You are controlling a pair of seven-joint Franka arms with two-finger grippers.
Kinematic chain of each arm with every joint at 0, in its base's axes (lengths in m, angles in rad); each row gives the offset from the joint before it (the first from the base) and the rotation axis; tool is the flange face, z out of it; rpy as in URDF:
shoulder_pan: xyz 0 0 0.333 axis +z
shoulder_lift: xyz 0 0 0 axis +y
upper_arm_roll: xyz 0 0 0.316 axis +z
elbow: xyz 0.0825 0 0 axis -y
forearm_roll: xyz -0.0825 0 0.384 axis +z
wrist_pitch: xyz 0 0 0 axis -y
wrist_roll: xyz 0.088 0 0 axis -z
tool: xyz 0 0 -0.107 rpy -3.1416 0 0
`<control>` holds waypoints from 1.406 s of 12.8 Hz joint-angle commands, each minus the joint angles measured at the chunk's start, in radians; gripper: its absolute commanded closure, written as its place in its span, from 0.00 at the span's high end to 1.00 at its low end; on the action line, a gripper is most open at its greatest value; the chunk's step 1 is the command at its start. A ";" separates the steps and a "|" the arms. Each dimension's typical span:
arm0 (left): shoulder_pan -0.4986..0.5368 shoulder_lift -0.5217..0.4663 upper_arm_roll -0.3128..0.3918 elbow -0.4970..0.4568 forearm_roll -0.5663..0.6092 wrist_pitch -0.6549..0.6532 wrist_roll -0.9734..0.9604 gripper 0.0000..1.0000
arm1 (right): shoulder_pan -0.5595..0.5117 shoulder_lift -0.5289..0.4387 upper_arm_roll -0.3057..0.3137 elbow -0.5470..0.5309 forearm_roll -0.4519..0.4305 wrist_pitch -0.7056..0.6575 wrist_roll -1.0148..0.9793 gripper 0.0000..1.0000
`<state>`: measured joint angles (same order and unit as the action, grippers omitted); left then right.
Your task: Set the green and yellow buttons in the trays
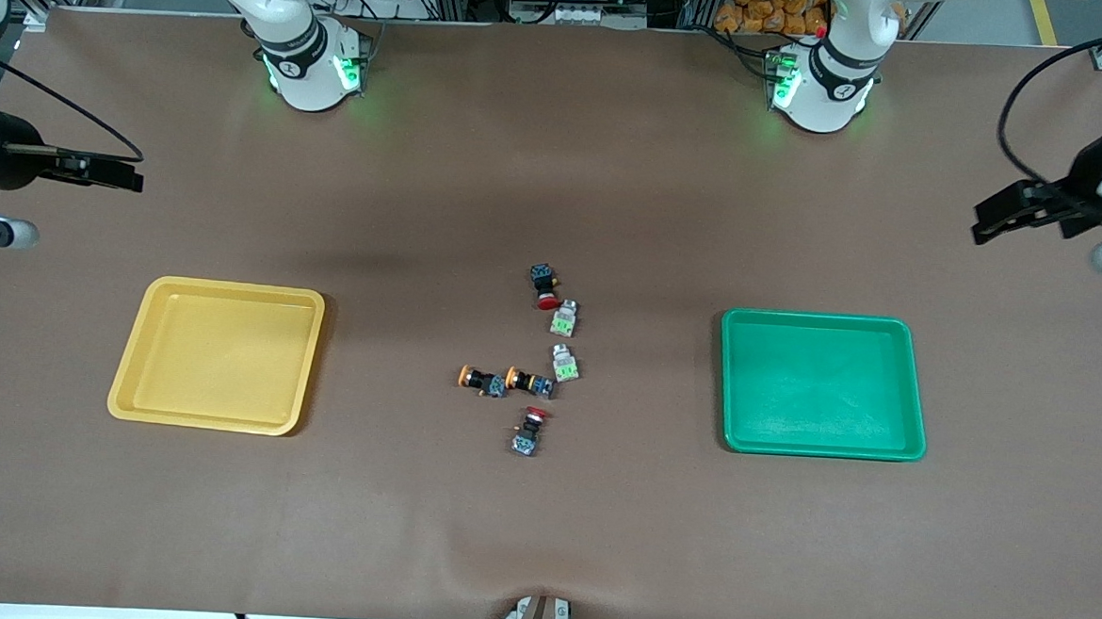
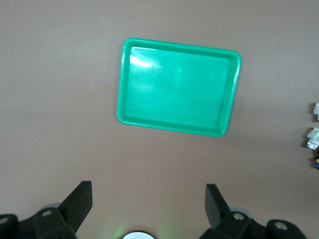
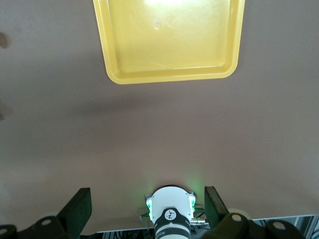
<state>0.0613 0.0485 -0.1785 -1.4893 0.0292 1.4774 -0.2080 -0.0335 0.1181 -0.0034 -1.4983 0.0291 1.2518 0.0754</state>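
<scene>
Black left claw (image 2: 148,209), right claw (image 3: 148,211): agape, empty.

A tight cluster of six buttons (image 1: 534,358) is set at the center of the frame, the pieces lying just beside one another, so little room is left between them. Wide bare table (image 1: 539,535) is seen on every side. The yellow tray (image 1: 143,354) at lower left and the green tray (image 1: 914,395) at lower right lie unobstructed.
</scene>
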 commanded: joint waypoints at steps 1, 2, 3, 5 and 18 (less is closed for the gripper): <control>-0.001 0.060 -0.067 0.011 -0.017 0.033 -0.068 1.00 | 0.003 0.002 0.002 -0.014 0.011 -0.006 0.039 1.00; -0.003 0.086 -0.103 0.009 -0.017 0.052 -0.108 1.00 | 0.012 0.014 0.002 -0.013 0.011 -0.002 0.064 1.00; -0.006 0.108 -0.137 0.007 -0.005 0.064 -0.149 1.00 | 0.020 0.023 0.002 -0.008 0.009 0.001 0.102 1.00; -0.024 0.134 -0.151 0.004 0.000 0.076 -0.201 1.00 | 0.055 0.023 0.002 -0.008 0.011 0.006 0.177 1.00; -0.359 0.419 -0.150 0.010 0.020 0.400 -0.764 1.00 | 0.219 0.098 0.003 -0.014 0.080 0.110 0.659 1.00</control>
<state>-0.2578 0.4145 -0.3317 -1.4974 0.0310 1.8368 -0.8925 0.1755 0.2055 0.0056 -1.5132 0.0831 1.3451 0.6761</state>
